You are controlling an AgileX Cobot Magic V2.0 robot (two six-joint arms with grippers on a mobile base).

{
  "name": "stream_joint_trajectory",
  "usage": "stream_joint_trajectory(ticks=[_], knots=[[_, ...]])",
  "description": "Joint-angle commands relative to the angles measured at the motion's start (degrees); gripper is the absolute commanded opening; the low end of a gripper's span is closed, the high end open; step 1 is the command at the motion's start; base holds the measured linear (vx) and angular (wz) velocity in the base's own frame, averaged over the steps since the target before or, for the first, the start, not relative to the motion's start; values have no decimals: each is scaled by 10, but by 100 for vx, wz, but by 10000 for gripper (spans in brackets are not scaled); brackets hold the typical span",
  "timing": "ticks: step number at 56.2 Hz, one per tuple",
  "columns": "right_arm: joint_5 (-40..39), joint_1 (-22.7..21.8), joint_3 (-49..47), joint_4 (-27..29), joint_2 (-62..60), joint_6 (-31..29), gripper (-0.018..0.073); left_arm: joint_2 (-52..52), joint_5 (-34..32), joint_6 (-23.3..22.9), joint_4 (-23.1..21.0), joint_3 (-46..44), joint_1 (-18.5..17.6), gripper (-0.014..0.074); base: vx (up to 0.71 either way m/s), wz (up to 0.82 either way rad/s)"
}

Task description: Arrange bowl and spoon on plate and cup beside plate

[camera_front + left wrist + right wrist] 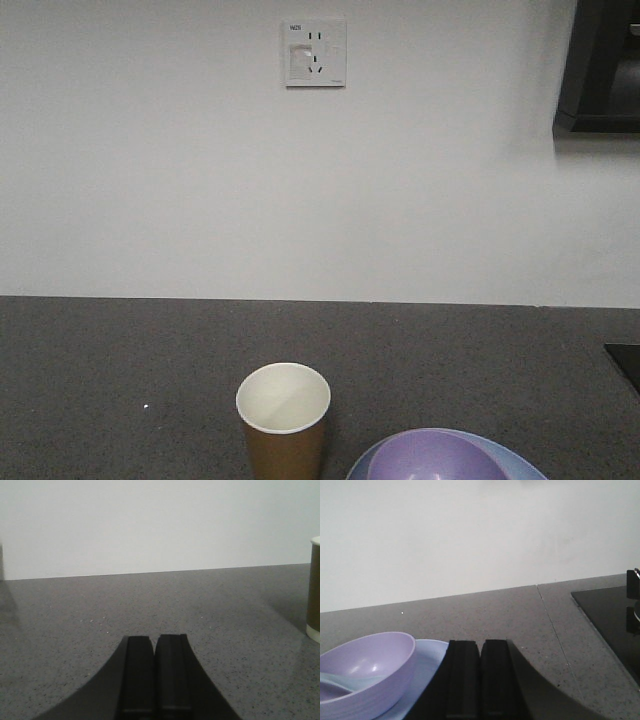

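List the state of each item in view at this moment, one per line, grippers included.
Cup: upright, empty, on the counter beside the plate.
Bowl: upright, sitting on the plate.
Spoon: lying inside the bowl.
Plate: flat on the counter, carrying the bowl.
Left gripper: shut, holding nothing, low over bare counter.
Right gripper: shut, holding nothing, next to the plate.

The left gripper [155, 675] sits low and level, its two dark fingers [139, 675] pressed together with only a thin seam between them, holding nothing. The right gripper [480, 680] is likewise low and level, fingers [464, 680] closed together, empty.
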Motion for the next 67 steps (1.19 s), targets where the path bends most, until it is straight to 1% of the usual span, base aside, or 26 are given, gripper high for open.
stream_joint_trajectory(ticks=[1,67], knots=[[-54,-2,2,-4,-6,-4,-8,-4,-46,-5,-5,-15,0,-3,0,0],[-51,-2,2,-4,-6,-4,-8,-4,-46,-5,-5,-15,0,-3,0,0]])
